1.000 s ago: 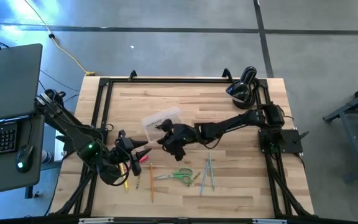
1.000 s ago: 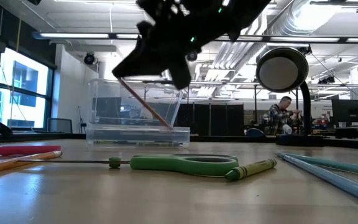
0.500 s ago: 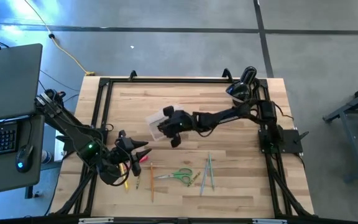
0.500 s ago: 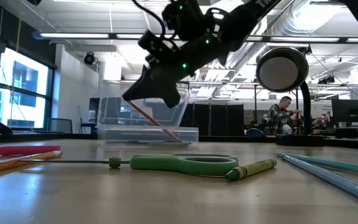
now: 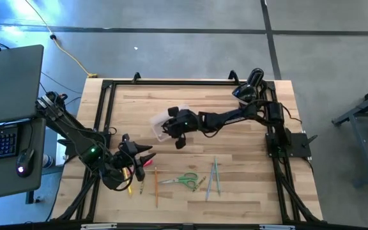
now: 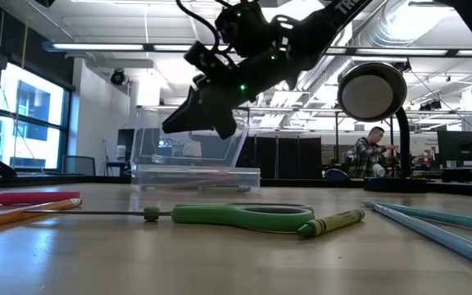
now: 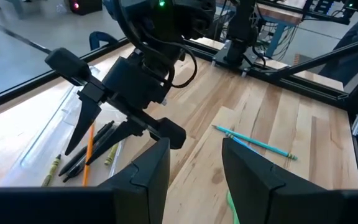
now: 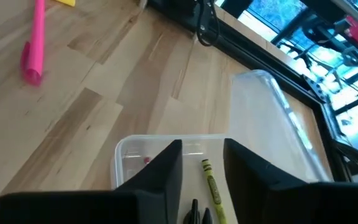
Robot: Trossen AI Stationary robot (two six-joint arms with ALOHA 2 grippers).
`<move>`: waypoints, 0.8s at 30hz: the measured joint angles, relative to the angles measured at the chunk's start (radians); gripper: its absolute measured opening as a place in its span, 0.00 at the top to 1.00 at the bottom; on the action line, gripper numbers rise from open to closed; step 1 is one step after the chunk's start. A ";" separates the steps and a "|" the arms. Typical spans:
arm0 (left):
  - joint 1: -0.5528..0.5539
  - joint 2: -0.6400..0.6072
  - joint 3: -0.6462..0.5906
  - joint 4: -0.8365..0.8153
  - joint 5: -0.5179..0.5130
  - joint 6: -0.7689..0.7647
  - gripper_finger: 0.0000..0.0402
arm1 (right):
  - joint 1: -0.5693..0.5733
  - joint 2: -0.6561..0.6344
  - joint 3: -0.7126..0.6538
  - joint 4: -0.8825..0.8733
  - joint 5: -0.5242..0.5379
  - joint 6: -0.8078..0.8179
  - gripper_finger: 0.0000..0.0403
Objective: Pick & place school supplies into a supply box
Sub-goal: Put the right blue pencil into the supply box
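Observation:
The clear supply box [image 5: 158, 124] [image 8: 129, 155] sits mid-table, its lid [image 8: 271, 112] standing open at its back. Inside it lie an orange pencil [image 7: 88, 154], dark pens [image 8: 197, 211] and an olive crayon [image 8: 211, 182]. My right gripper [image 5: 170, 128] [image 6: 197, 124] hovers open just above the box, holding nothing. My left gripper [image 5: 143, 156] [image 7: 194, 146] waits open near the left edge, above a pink marker [image 5: 148, 163]. Green-handled scissors [image 5: 185, 180] [image 6: 236, 215], another olive crayon [image 6: 331, 222], an orange pencil [image 5: 156, 186] and teal-grey pencils [image 5: 214, 176] lie flat on the table.
A black rounded device [image 5: 249, 89] [image 6: 373, 93] stands at the far right corner. A black frame rail [image 5: 107, 115] runs around the tabletop. A laptop [image 5: 8, 76] sits off the left edge. Bare wood [image 5: 248, 153] lies right of the loose supplies.
My right gripper has carried a brownish pencil, slanting tip-down, toward the far edge over the supply box and let it go. The pencil, which hung with its tip in the box, now lies flat inside it.

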 joint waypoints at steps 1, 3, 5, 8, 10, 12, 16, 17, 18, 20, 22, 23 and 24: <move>0.000 0.000 0.000 0.000 0.000 0.000 0.56 | 0.007 -0.002 0.000 -0.002 0.022 0.000 0.74; 0.000 0.000 0.000 0.000 0.000 0.000 0.55 | 0.027 -0.009 0.000 -0.004 0.080 0.000 0.73; 0.000 0.000 0.000 -0.001 0.001 0.000 0.55 | 0.053 -0.026 0.000 -0.030 0.145 -0.003 0.72; 0.000 0.000 0.000 -0.003 0.001 -0.001 0.56 | 0.104 -0.078 0.000 -0.156 0.234 0.002 0.72; 0.000 0.000 0.000 -0.003 0.001 -0.001 0.55 | 0.142 -0.117 0.000 -0.284 0.253 0.027 0.72; 0.000 0.000 0.000 -0.003 0.002 -0.001 0.56 | 0.180 -0.154 0.000 -0.425 0.230 0.112 0.73; 0.000 0.001 0.000 -0.002 0.004 -0.002 0.55 | 0.243 -0.212 0.000 -0.671 0.099 0.452 0.74; 0.000 0.001 0.000 -0.002 0.004 -0.002 0.55 | 0.258 -0.221 0.000 -0.720 0.070 0.545 0.74; 0.000 0.001 0.000 -0.002 0.004 -0.002 0.56 | 0.273 -0.226 0.000 -0.761 0.056 0.628 0.74; 0.000 0.001 0.000 -0.002 0.005 -0.004 0.55 | 0.305 -0.230 0.000 -0.830 0.067 0.760 0.75; 0.000 0.001 0.000 -0.002 0.005 -0.004 0.56 | 0.337 -0.228 0.000 -0.890 0.124 0.847 0.74; 0.000 0.001 0.000 -0.002 0.005 -0.004 0.55 | 0.352 -0.225 0.000 -0.920 0.158 0.880 0.75; 0.000 0.001 0.000 -0.001 0.005 -0.005 0.55 | 0.368 -0.223 0.000 -0.954 0.184 0.913 0.75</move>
